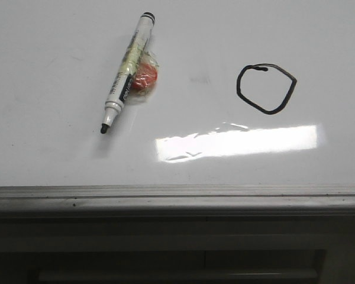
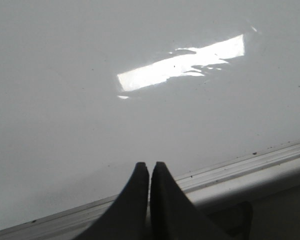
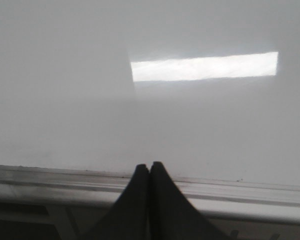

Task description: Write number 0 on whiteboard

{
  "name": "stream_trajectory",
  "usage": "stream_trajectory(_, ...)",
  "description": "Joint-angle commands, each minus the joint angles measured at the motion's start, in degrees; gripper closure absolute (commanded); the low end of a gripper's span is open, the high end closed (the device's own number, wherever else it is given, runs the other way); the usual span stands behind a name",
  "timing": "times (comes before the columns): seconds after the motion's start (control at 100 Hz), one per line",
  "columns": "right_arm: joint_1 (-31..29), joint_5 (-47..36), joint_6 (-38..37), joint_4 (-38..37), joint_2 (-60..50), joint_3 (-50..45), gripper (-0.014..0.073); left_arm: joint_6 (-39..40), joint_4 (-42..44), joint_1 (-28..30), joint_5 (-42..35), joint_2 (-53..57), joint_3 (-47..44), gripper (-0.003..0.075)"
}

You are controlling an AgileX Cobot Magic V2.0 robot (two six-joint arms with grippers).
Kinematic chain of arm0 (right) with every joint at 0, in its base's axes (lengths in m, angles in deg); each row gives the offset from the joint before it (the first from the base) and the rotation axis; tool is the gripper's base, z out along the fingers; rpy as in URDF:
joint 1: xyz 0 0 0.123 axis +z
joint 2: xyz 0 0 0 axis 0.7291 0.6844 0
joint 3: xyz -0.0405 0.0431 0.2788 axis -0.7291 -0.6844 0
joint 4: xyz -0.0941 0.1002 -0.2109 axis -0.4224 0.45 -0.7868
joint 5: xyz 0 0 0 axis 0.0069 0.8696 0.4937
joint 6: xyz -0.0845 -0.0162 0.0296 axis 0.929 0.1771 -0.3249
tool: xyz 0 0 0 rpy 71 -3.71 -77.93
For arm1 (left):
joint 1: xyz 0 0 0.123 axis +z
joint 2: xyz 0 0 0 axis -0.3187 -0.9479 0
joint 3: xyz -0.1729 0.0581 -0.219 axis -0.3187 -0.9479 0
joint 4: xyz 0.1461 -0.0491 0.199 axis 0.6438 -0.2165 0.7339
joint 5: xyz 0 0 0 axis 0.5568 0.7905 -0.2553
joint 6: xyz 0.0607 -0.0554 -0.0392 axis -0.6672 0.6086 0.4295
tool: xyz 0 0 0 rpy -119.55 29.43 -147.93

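Whiteboard (image 1: 59, 154) fills the front view, with its grey edge strip on the near side. On the right part of it sits the number 0 (image 1: 266, 89), a thin black loop, closed and a bit lopsided. To the left lies the marker (image 1: 128, 73), cap off, tip pointing near. A small red thing in clear wrap (image 1: 145, 78) touches its right side. A bright patch of light (image 1: 236, 142) shines below the loop. Neither arm shows here.

In the left wrist view, my left tool (image 2: 150, 172) hangs over the near edge strip, pressed together and holding nothing.

In the right wrist view, my right tool (image 3: 149, 172) is pressed together too, empty, over the same strip.

I think the writing is done, with nothing left to draw.
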State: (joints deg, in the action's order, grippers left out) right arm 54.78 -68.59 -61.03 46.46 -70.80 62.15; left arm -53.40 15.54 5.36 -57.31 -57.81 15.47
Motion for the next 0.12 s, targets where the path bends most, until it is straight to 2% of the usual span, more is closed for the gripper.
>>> stream_trajectory(0.0, -0.4, -1.4, 0.6, -0.2, -1.1, -0.7, 0.0652, 0.5, -0.7, 0.1, -3.3, 1.3, -1.8, 0.0740)
stream_trajectory(0.11, -0.4, -1.4, 0.6, -0.2, -1.1, -0.7, 0.0652, 0.5, -0.7, 0.1, -3.3, 1.3, -1.8, 0.0740)
